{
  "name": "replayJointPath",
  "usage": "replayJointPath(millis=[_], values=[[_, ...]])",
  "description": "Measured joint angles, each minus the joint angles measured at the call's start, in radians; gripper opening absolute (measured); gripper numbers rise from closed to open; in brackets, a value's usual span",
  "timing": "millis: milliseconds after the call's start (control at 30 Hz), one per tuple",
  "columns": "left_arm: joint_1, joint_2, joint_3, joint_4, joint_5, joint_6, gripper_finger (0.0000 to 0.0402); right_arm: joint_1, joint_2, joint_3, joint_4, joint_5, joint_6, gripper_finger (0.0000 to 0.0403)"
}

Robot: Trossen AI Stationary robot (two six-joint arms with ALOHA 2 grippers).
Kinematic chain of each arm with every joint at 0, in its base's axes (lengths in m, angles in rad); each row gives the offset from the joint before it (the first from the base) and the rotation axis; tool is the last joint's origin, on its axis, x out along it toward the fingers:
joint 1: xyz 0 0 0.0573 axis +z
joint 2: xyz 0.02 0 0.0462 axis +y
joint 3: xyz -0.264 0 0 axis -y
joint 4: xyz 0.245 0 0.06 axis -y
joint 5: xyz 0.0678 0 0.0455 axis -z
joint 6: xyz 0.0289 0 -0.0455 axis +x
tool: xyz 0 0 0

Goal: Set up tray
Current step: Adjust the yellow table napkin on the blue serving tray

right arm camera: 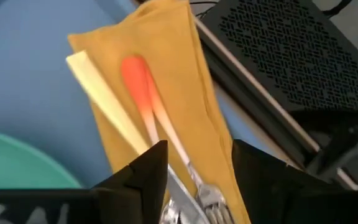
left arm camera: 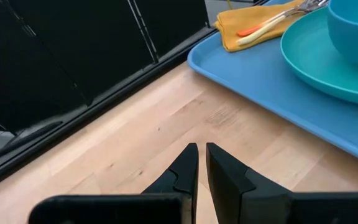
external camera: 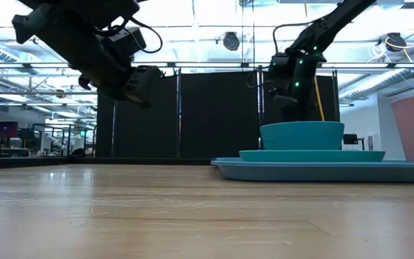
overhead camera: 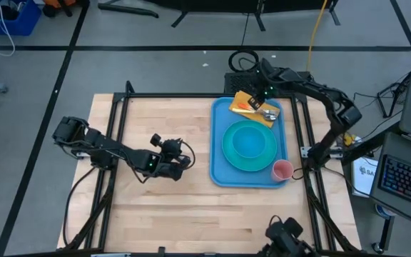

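The blue tray (overhead camera: 223,153) lies flat on the right half of the wooden table. On it stands a turquoise plate (overhead camera: 228,146) carrying a turquoise bowl (overhead camera: 250,143). A yellow-orange napkin (right arm camera: 173,56) lies at the tray's far end. An orange-handled fork (right arm camera: 143,87) and a pale-yellow-handled utensil (right arm camera: 98,87) rest on the napkin. My right gripper (right arm camera: 199,149) hovers open over the napkin, its fingers on either side of the cutlery's metal ends. My left gripper (left arm camera: 202,162) is shut and holds nothing. It hangs above bare wood left of the tray (left arm camera: 260,81).
A pink cup (overhead camera: 282,170) stands in the tray's near right corner. A black perforated box (right arm camera: 278,56) sits just past the table's far edge behind the napkin. Bare tabletop (overhead camera: 163,207) stretches left of the tray and along the near side.
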Motion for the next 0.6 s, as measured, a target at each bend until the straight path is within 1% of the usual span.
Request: replayJointPath(millis=[100,200,333,600], values=[[0.0,0.0,0.0,0.0,0.0,0.003,0.0037,-0.007,0.049,0.034,-0.01,-0.008,-0.007,0.0165],[-0.001,0.0,0.0,-0.001,0.001,0.019,0.0037,-0.009,0.103,0.087,-0.059,-0.053,0.006,0.0159],[-0.001,0.0,0.0,-0.001,0.019,0.027,0.0037,-0.013,0.165,0.145,-0.113,-0.059,0.026,0.0156],[-0.001,0.0,0.0,-0.002,0.02,0.034,0.0037,-0.026,0.204,0.165,-0.113,-0.082,0.057,0.0158]])
